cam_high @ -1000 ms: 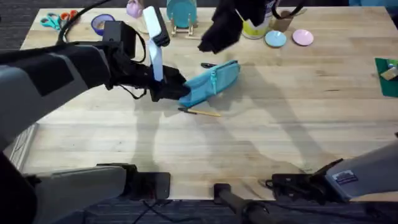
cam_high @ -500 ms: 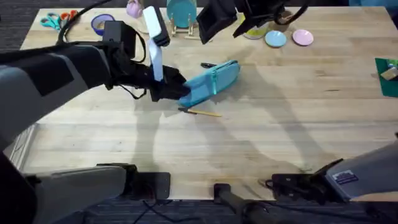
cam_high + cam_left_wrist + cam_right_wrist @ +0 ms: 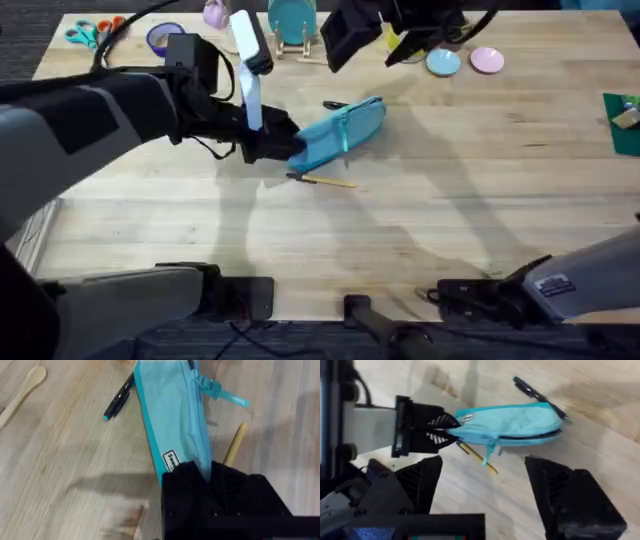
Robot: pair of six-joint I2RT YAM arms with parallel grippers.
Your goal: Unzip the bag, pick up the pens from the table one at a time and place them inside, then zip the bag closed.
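Left fingers [image 3: 290,147] clamp the bag [image 3: 342,131]—zipper partly open, contents unseen; right fingers [image 3: 485,485] spread wide, empty.

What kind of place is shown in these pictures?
Probably a robot test bench laid out like a craft desk: a light-wood table with a teal bag and scissors, and two robot arms, the left gripper pinching the bag's end.

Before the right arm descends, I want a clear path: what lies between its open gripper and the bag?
Only air. In the right wrist view, the right gripper hangs open above the bag, nothing between.
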